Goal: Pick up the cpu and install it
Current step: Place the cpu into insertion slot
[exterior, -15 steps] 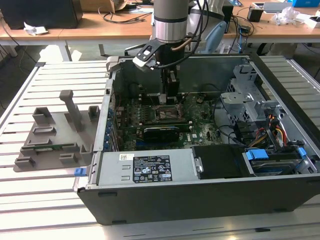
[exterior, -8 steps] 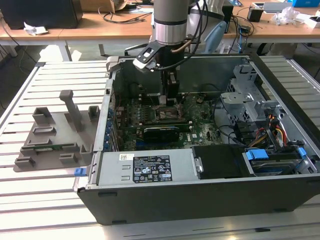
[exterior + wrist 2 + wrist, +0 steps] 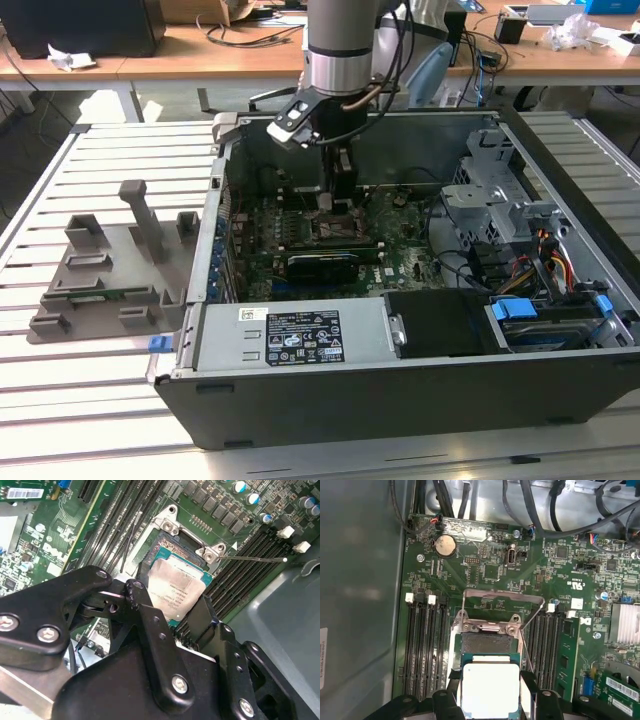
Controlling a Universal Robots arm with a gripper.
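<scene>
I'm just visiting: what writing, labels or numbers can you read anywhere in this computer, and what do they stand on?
No text here can be quoted with certainty; print is present, but all of it is too small to make out.
Label on the silver box: lines of text and symbols, unreadable.
Top of the cpu: faint printed lines, unreadable.
Barcode sticker on the motherboard: unreadable.

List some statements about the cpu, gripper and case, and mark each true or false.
1. The gripper grips the cpu. True.
2. The cpu is latched under the socket's frame. False: the frame stands open, and the cpu is between the fingers over the socket.
3. The case is closed. False: the case lies open, with the board exposed.
4. A coin cell sits on the board. True.
</scene>
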